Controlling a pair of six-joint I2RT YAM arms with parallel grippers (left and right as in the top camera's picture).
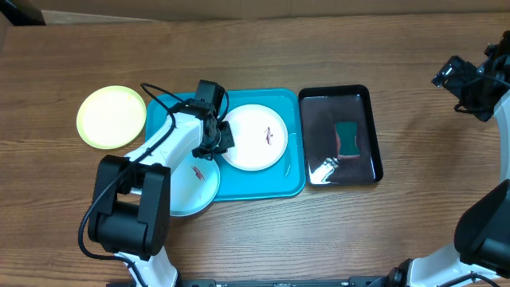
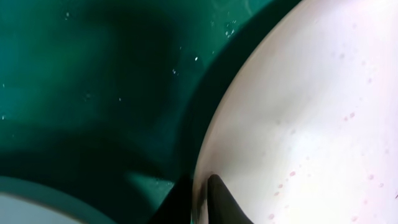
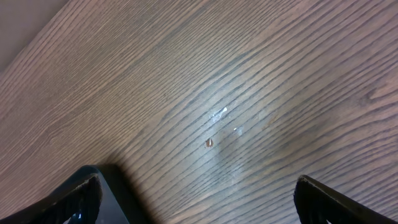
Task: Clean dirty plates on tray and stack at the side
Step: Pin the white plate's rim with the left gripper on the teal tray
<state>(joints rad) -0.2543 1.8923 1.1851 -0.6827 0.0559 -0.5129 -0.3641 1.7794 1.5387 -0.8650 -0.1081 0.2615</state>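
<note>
The white plate [image 1: 253, 126] lies flat in the right half of the tray [image 1: 275, 182], round and glossy, with a small reddish-brown smear [image 1: 271, 136] right of its middle. In the left wrist view its surface [image 2: 311, 112] carries a scatter of faint pinkish specks, and its rim curves over the wet turquoise tray floor [image 2: 93, 93].

The left gripper [image 1: 221, 142] sits at the plate's left edge, clenched on the rim. Close up [image 2: 200, 186], one dark finger [image 2: 224, 202] lies on the plate's upper face and the other outside the edge, with the rim pinched between them.

The blue plate [image 1: 199, 191] rests at the tray's lower left corner, overhanging the rim toward the table [image 1: 398, 231] and partly hidden by the left arm. The yellow-green plate [image 1: 111, 118] lies alone on the wood, just left of the tray — no smears can be made out on it.

Just right of the tray stands the black tray [image 1: 319, 100], holding a green sponge [image 1: 348, 139] with a reddish side.

The right gripper [image 1: 464, 80] hangs over bare wood near the table's far right edge, well apart from both trays. Its fingers [image 3: 81, 199] are spread wide with nothing between them [image 3: 198, 186].
</note>
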